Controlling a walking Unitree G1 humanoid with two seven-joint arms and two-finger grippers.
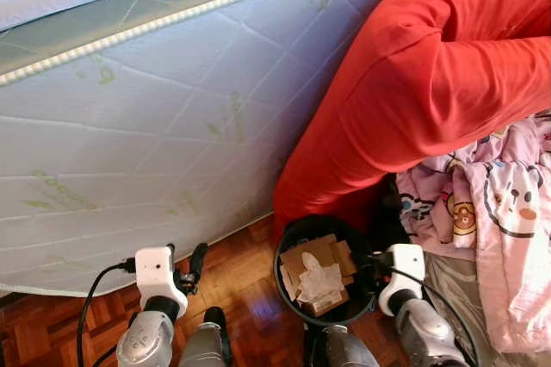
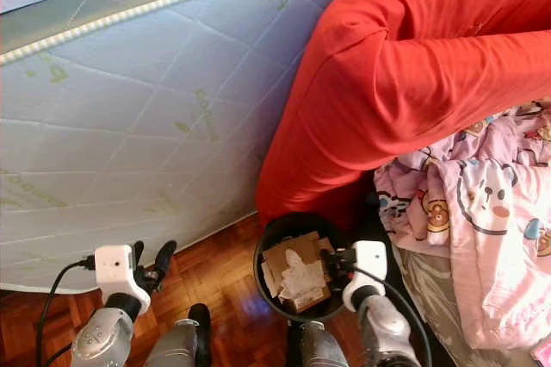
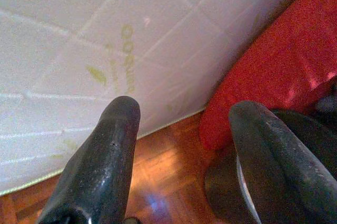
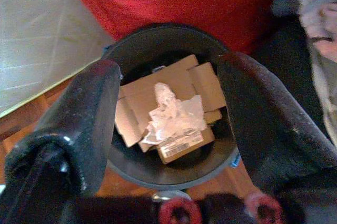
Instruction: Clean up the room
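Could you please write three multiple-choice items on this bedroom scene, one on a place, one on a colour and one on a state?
1. Where does the black bin stand?
A. On the mattress
B. On the wood floor at the foot of the red cover
C. On the pink blanket

2. What colour is the big cover draped over the mattress?
A. Red
B. Green
C. Blue

3. How are the right gripper fingers?
A. Shut on cardboard
B. Shut on nothing
C. Open above the bin

Key: 1 B, the bin sits on the parquet floor just below the red cover's hanging edge. 2 A, the cover is plainly red beside the pink cartoon blanket. 3 C, the right wrist view shows both fingers spread apart with the cardboard and crumpled wrapper lying in the bin between them.
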